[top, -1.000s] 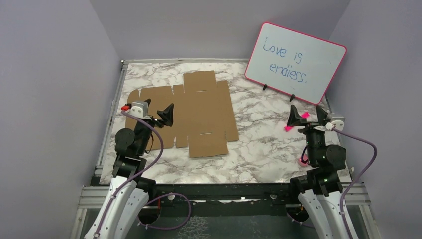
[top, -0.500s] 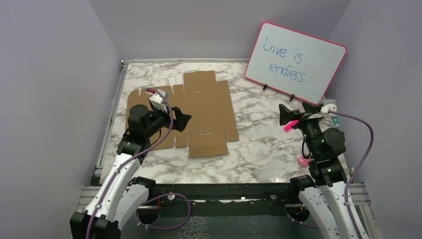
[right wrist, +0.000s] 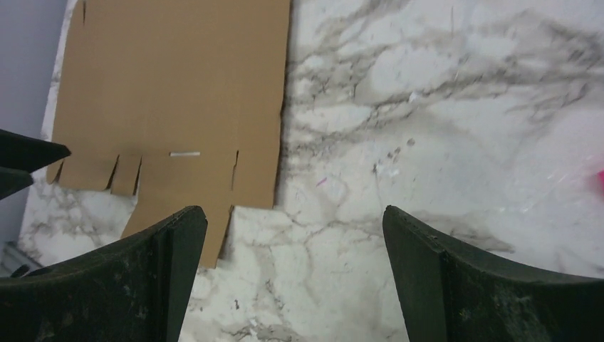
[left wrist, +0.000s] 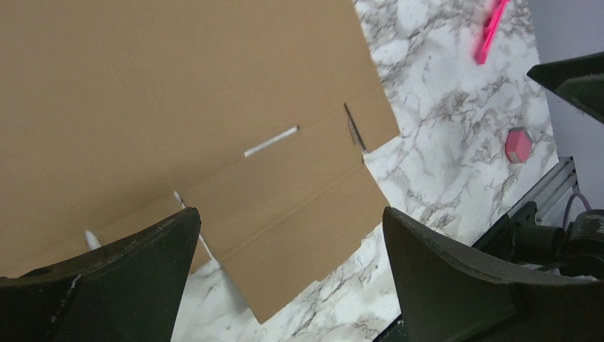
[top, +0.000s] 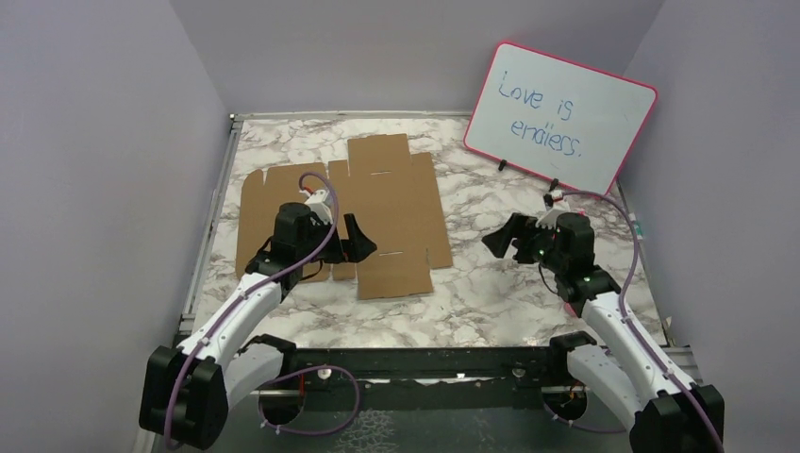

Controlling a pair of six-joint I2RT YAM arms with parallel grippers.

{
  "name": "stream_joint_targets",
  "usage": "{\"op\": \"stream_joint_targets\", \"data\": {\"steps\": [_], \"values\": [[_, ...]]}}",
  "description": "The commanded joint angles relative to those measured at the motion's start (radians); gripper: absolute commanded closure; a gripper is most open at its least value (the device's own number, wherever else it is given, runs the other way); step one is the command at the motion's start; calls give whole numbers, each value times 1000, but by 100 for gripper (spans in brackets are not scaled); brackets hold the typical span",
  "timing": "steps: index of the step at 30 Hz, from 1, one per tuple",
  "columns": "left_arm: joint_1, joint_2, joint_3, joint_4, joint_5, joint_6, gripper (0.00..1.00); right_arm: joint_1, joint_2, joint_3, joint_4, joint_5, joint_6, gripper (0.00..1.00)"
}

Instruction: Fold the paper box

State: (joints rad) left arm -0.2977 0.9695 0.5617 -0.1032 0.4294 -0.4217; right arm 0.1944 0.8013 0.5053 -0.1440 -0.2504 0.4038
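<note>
Both jaws stand wide open and empty: my left gripper hangs over the lower edge of the paper box, my right gripper over the marble table. The box (an unfolded sheet) lies flat centre-left in the top view, its long axis left-to-right, its end flaps pointing up and down the frame.
</note>
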Motion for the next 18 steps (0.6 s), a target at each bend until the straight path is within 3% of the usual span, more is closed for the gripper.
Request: {"op": "stream_joint_targets", "data": {"steps": [1, 8, 18], "values": [[-34, 62, -56, -4, -18, -122, 1, -4, 46, -107, 178, -161, 213, 0], [-174, 157, -71, 9, -61, -157, 6, 23, 212, -247, 463, -255, 376, 7], [-290, 241, -68, 14, -57, -186, 29, 127, 522, -275, 773, -271, 520, 17]]}}
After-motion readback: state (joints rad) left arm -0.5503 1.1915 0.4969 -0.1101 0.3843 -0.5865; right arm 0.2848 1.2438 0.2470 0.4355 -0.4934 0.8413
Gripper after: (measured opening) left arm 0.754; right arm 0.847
